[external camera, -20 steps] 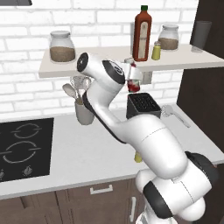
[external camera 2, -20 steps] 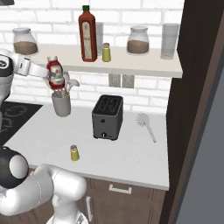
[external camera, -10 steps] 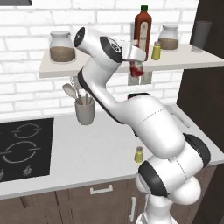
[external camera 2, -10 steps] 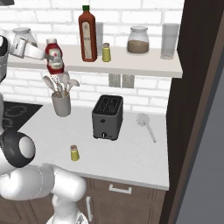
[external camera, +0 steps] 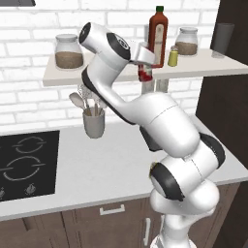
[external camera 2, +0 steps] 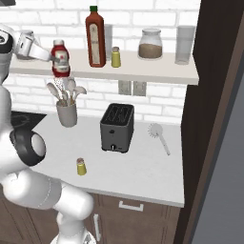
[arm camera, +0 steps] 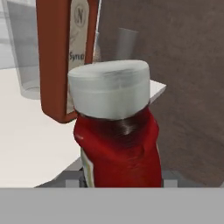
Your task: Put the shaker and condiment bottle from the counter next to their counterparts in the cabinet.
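Observation:
My gripper [external camera 2: 56, 61] is shut on the condiment bottle [external camera 2: 60, 58], a squat red bottle with a white cap. It hangs upright at the front edge of the white cabinet shelf [external camera 2: 143, 72], left of the tall dark-red bottle [external camera 2: 96, 37] and the shelf shaker [external camera 2: 115, 57]. The left base view shows the gripper [external camera: 145, 68], the condiment bottle [external camera: 144, 73], the tall bottle [external camera: 158, 35] and that shaker [external camera: 173, 56]. In the hand view the condiment bottle [arm camera: 116, 144] stands close before the tall bottle [arm camera: 61, 57]. Another shaker [external camera 2: 81, 167] stands on the counter.
Glass jars with brown contents [external camera: 68, 51] [external camera 2: 149, 44] and a grey tumbler [external camera 2: 185, 45] share the shelf. Below stand a utensil holder [external camera 2: 66, 109], a toaster [external camera 2: 116, 127] and a dish brush [external camera 2: 159, 137]. A stove [external camera: 24, 164] lies at left, and a dark cabinet wall [external camera 2: 214, 119] at right.
The arm has swung up and lifted the condiment bottle from above the utensil holder to shelf height, closer to the tall bottle. The grip has stayed the same.

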Robot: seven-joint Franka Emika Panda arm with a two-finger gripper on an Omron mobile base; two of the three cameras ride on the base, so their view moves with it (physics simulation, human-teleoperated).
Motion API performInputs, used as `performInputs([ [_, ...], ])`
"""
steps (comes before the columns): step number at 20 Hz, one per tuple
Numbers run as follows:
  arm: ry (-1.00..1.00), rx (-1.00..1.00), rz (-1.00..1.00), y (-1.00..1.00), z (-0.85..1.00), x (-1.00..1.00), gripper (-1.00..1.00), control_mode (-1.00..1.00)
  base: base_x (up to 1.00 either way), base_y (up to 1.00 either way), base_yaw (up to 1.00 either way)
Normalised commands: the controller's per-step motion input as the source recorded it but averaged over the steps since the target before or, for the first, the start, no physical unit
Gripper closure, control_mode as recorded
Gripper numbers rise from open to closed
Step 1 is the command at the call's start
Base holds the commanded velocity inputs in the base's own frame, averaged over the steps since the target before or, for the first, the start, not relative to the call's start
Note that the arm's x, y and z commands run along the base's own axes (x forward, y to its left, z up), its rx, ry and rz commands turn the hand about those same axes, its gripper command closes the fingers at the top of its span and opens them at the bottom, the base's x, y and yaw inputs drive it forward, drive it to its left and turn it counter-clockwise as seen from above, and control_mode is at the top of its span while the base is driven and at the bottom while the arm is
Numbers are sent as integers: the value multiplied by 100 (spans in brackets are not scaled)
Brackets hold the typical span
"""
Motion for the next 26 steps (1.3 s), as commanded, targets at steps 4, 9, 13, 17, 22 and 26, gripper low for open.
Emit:
performInputs([
  [4,-2,0,3,0,-7,31,100,-100,0,0,0],
  [9,-3,0,2,0,-6,3,100,-100,0,0,0],
  [13,0,0,0,0,0,0,100,-100,0,0,0],
  [17,-2,2,0,0,0,5,100,-100,0,0,0],
  [22,-5,5,0,0,0,14,100,-100,0,0,0],
  [26,-1,0,0,0,0,1,100,-100,0,0,0],
])
